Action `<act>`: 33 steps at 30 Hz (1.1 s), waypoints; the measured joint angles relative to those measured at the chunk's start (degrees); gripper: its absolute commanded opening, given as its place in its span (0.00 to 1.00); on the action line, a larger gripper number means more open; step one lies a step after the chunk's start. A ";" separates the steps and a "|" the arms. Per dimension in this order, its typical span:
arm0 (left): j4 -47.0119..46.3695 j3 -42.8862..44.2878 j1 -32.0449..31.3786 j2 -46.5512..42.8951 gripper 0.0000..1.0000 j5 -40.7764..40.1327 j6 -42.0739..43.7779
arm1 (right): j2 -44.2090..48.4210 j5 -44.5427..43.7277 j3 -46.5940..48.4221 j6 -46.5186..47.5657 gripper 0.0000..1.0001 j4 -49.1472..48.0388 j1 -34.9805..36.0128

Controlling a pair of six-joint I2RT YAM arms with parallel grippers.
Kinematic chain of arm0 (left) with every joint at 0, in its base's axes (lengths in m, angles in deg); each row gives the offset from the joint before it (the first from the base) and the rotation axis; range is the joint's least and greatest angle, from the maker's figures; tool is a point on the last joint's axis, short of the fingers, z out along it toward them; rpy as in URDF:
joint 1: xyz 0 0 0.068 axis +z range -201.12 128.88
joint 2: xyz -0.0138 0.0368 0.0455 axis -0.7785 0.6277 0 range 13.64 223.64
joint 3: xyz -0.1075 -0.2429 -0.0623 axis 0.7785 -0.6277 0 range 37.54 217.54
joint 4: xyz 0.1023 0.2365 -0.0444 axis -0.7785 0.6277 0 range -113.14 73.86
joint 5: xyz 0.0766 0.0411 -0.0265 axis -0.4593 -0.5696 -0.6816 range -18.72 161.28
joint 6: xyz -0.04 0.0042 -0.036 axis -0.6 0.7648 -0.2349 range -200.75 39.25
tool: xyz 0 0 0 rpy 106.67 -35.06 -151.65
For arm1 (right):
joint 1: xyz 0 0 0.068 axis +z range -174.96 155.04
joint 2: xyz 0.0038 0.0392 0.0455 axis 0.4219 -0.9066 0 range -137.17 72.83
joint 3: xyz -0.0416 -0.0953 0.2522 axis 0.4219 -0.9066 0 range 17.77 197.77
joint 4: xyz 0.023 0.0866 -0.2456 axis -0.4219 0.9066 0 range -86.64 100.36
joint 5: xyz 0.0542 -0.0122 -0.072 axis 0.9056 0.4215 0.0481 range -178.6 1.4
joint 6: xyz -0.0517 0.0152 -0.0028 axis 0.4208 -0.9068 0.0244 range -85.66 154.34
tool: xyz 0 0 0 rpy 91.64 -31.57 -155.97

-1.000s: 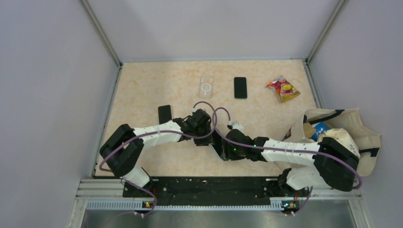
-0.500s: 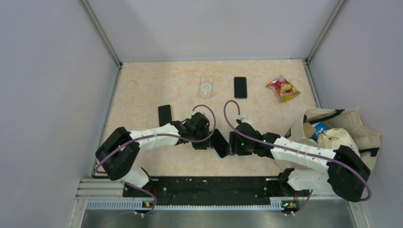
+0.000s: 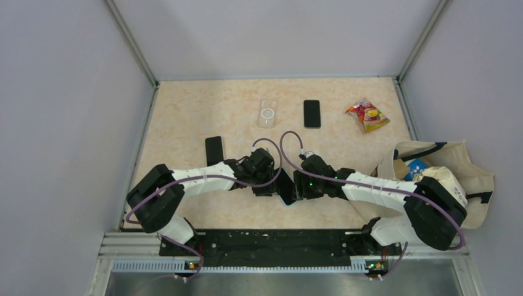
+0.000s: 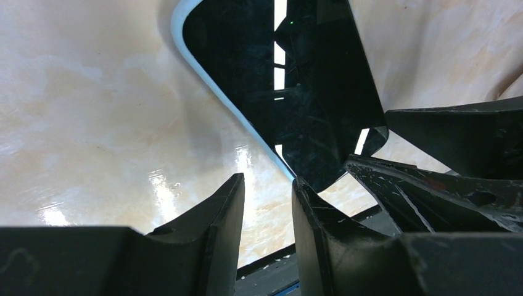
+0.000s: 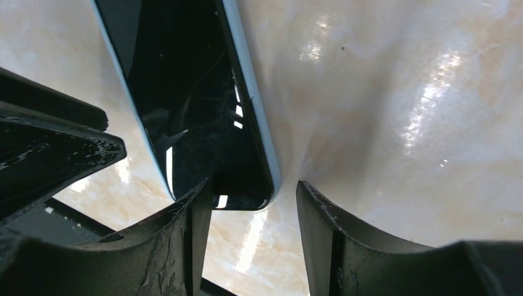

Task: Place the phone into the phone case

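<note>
Between L gripper [image 4: 268, 184] & R gripper [image 5: 253, 190], both unclenched, phone [image 5: 185, 105] lies on table [image 3: 185, 123], end in R's gap.

Beige table [image 3: 185, 111], phones [image 3: 312, 113], clear case [image 3: 266, 113], snack packet [image 3: 367, 115]

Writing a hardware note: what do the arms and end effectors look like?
The left arm and right arm have white link shells, black joints. A purple cable loops along each. Green lights dot the right wrist. The left end effector and right end effector have black, scuffed wedge fingers.
</note>
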 measured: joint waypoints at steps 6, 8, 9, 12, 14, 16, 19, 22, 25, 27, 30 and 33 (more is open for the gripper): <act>0.07 -2.10 0.02 -0.44 0.40 -0.87 -0.09 | -0.92 2.34 0.00 0.39 0.51 -2.58 0.44; 0.22 -3.02 0.15 -1.25 0.40 -1.31 -0.09 | -1.33 1.95 0.20 0.37 0.50 -2.84 1.20; 0.24 -3.37 0.26 -1.73 0.40 -1.44 -0.11 | -1.62 1.38 0.48 0.33 0.50 -2.67 1.86; 0.20 -4.20 0.72 -3.19 0.40 -1.75 -0.11 | -3.19 -0.09 1.99 -0.52 0.49 -2.21 5.25; 0.22 -4.83 1.09 -4.20 0.40 -2.01 -0.13 | -4.11 -0.22 2.69 -1.51 0.49 -2.21 7.67; 0.31 -5.18 1.33 -4.76 0.40 -2.21 -0.13 | -4.20 0.09 2.75 -2.97 0.49 -2.45 9.18; 0.37 -5.42 1.51 -5.25 0.40 -2.56 -0.11 | -3.96 -0.44 2.78 -4.87 0.49 -2.23 9.62; 0.44 -5.42 1.53 -5.29 0.40 -2.51 -0.11 | -3.19 -2.14 2.86 -6.29 0.48 -0.68 9.51; 0.37 -5.42 1.51 -5.25 0.39 -2.27 -0.11 | -2.34 -3.65 2.91 -7.43 0.40 0.76 8.92; 0.33 -5.42 1.44 -5.20 0.39 -2.05 -0.11 | -1.81 -4.68 2.95 -8.07 0.35 1.68 8.44; 0.04 -5.42 1.27 -4.79 0.39 -1.81 -0.11 | -1.66 -5.70 3.30 -8.61 0.28 2.40 8.35; 0.02 -5.42 1.14 -4.22 0.39 -1.46 -0.13 | -1.70 -5.95 4.35 -8.83 0.24 3.08 8.35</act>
